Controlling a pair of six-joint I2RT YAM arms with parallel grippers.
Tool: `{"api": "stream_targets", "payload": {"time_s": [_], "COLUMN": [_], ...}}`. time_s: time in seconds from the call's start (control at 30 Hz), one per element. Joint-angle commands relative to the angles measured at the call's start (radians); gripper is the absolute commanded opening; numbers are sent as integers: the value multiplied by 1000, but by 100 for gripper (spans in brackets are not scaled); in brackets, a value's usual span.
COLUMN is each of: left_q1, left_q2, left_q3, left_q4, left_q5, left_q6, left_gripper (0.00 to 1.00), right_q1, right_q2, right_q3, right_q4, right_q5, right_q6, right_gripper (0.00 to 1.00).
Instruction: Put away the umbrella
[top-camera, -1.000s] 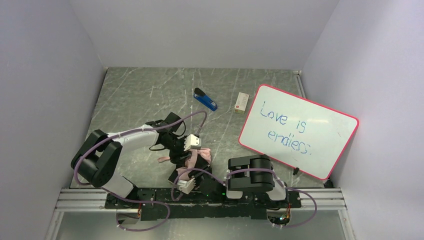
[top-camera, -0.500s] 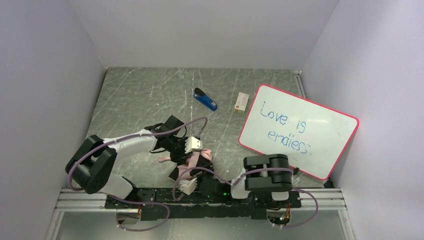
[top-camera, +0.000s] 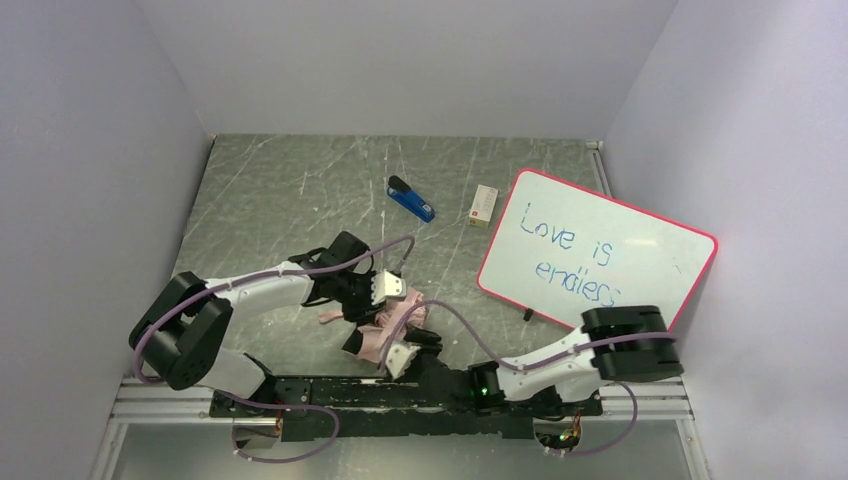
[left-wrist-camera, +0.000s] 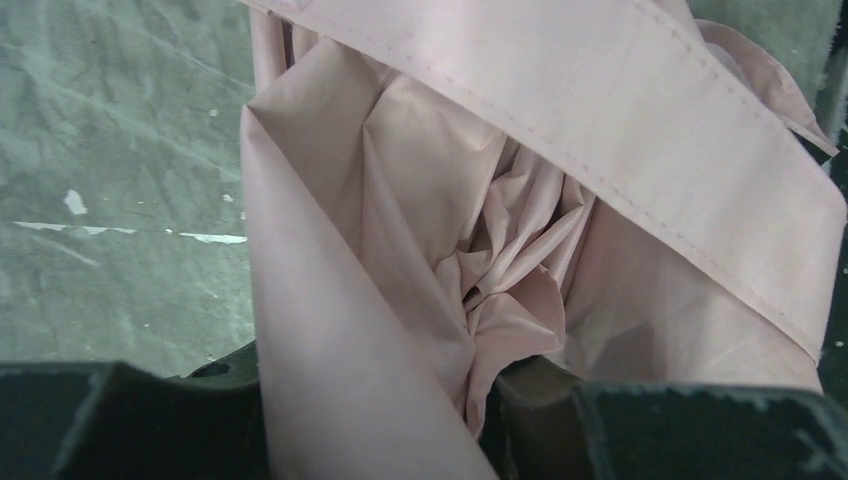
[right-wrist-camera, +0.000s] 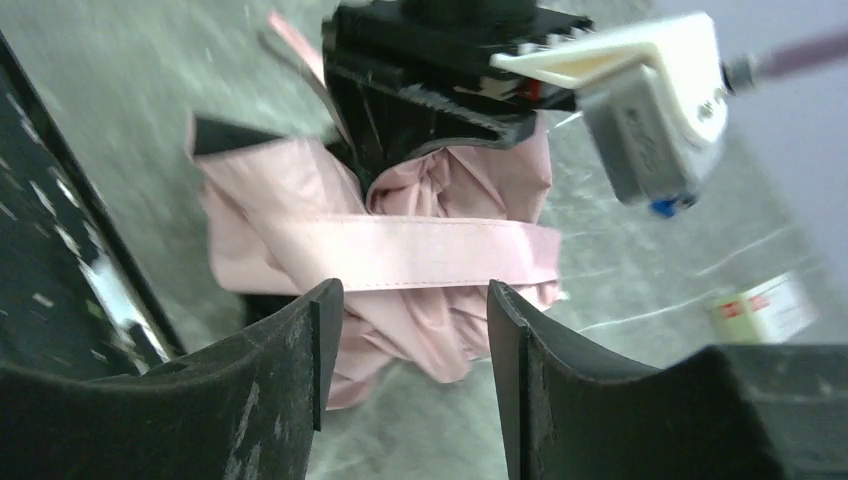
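Observation:
The umbrella (top-camera: 388, 322) lies as a crumpled pale pink bundle near the table's front edge, with a flat pink strap (right-wrist-camera: 420, 250) wound across it. My left gripper (top-camera: 372, 300) comes in from the far-left side and is shut on a fold of the fabric. In the left wrist view that fold fills the gap of the left gripper (left-wrist-camera: 380, 420) between its dark fingers (left-wrist-camera: 650, 430). My right gripper (top-camera: 405, 347) sits at the near side of the bundle. In the right wrist view the right gripper (right-wrist-camera: 405, 335) stands open, its fingertips just short of the umbrella (right-wrist-camera: 440, 330).
A blue-and-black stapler (top-camera: 411, 200) and a small white box (top-camera: 483, 205) lie at mid-table. A pink-framed whiteboard (top-camera: 595, 260) leans at the right, with a small black object (top-camera: 527, 314) at its lower edge. The black base rail (top-camera: 330, 388) runs right in front of the umbrella.
The right gripper has opened and let go of the fabric, and its arm's elbow has swung far right. The left gripper has closed on the umbrella and shifted slightly.

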Motion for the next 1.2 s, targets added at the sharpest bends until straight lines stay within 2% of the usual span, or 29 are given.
{"api": "stream_targets", "payload": {"time_s": [0.0, 0.1, 0.27, 0.43, 0.6, 0.77, 1.0, 1.07, 1.17], "left_q1": [44, 54, 56, 56, 56, 56, 56, 56, 56], "left_q2": [68, 57, 39, 24, 22, 11, 12, 11, 13], "left_q3": [-59, -63, -74, -89, -87, -92, -90, -89, -90], "left_q4": [115, 129, 148, 166, 164, 161, 156, 155, 155], "left_q5": [-244, -255, -281, -302, -301, -294, -292, -293, -294], "left_q6": [53, 50, 50, 57, 52, 49, 49, 50, 51], "left_gripper": [5, 5, 5, 5, 5, 5, 5, 5, 5], "right_q1": [41, 9, -175, -330, -460, -518, -547, -555, -557], "right_q2": [-121, -186, -306, -394, -367, -278, -181, -142, -116], "right_q3": [-44, -78, -164, -225, -206, -145, -125, -87, -93], "right_q4": [-32, -34, -32, 39, 91, 92, 141, 67, 90], "right_q5": [31, 16, -158, -236, -376, -436, -492, -512, -518], "right_q6": [433, 633, 962, 1131, 1234, 1293, 1390, 1413, 1434], "right_gripper": [58, 58, 62, 63, 63, 62, 61, 59, 59]}}
